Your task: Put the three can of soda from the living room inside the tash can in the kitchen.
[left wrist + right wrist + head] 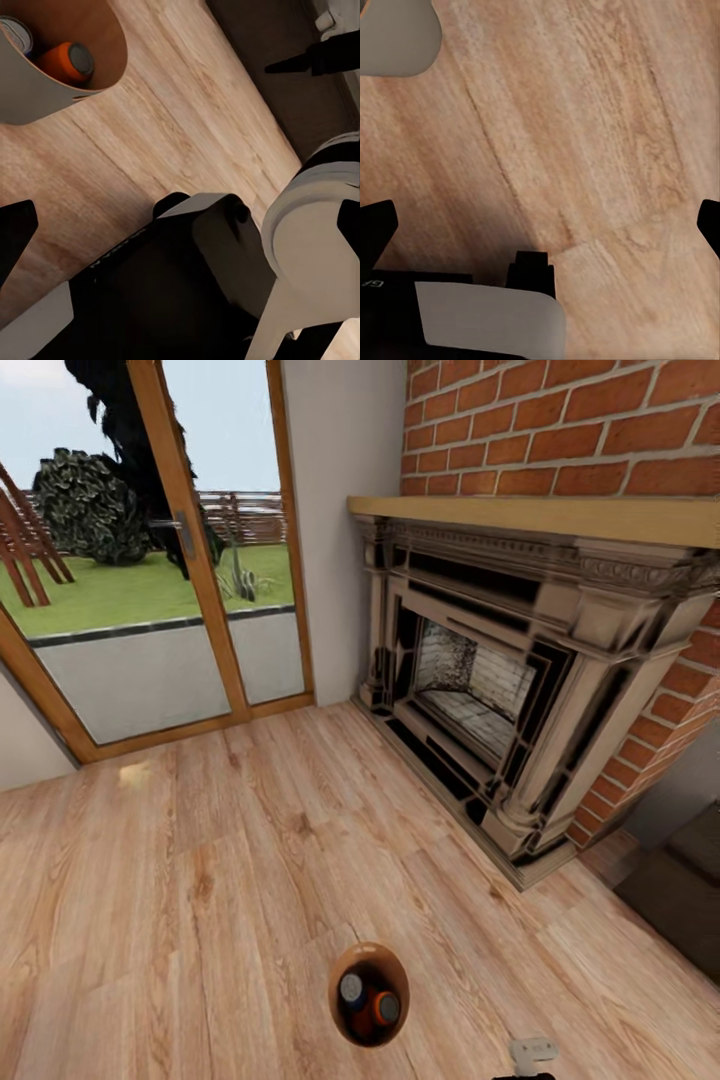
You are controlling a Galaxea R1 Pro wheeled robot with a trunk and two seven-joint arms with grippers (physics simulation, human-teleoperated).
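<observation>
The living room floor (200, 880), light wood plank, runs under everything on view and lies beneath both grippers in the two wrist views. Ahead of the robot stands the red brick fireplace (520, 690), with a carved pale surround, a wooden mantel shelf across the top and a dark firebox opening. Beside it, past a strip of white wall, is a wood-framed glass door (160, 560) with a lawn, bushes and a fence visible outside. A dark furniture edge (680, 890) enters at the side of the fireplace; what piece it is cannot be told. The tash can (368, 992) sits on the floor close in front of the robot, upright, brown inside and pale grey outside; in the left wrist view it lies ahead of the left gripper (180, 225), off to one side and apart from the fingertips. Inside the bin are soda cans: an orange can (66, 64) lying tilted with its grey top showing, and a second can (351, 988) with a grey top beside it, touching or nearly so; whether a third is underneath cannot be told. The left gripper has its dark fingertips spread to the picture edges with nothing between them, released. The right gripper (540, 225) is likewise spread wide over bare planks, released and empty.
</observation>
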